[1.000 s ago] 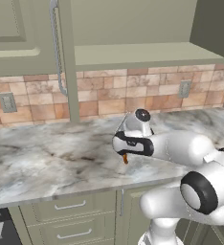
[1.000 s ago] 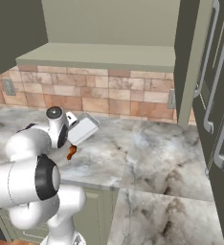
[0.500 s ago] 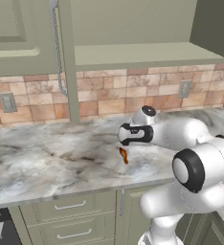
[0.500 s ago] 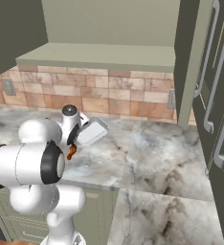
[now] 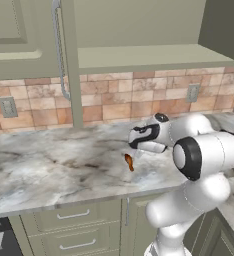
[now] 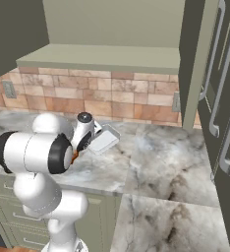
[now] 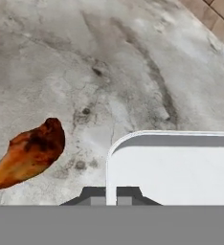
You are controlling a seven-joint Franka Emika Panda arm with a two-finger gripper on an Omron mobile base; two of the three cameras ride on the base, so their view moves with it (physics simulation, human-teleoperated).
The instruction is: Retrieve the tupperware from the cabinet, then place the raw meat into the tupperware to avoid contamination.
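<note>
Hand view: tupperware (image 7: pixel 171 167) tilted over the marble counter (image 7: pixel 85 57), one rim corner right at the finger tips.
Raw meat (image 7: pixel 25 155): on the counter just beside the tupperware, not inside; drumstick-shaped, reddish-brown fading to orange.
Gripper (image 7: pixel 111 194): tips drawn close together over the tupperware rim (whether actually clamped on it, cannot tell).
Left base view: gripper (image 5: pixel 135 145) low over the counter, raw meat (image 5: pixel 129 162) just in front of it.
Right base view: tupperware (image 6: pixel 104 140) beside the hand, in front of the tiled backsplash (image 6: pixel 131 96).
Cabinet (image 5: pixel 139 30): door swung open, green interior above.
</note>
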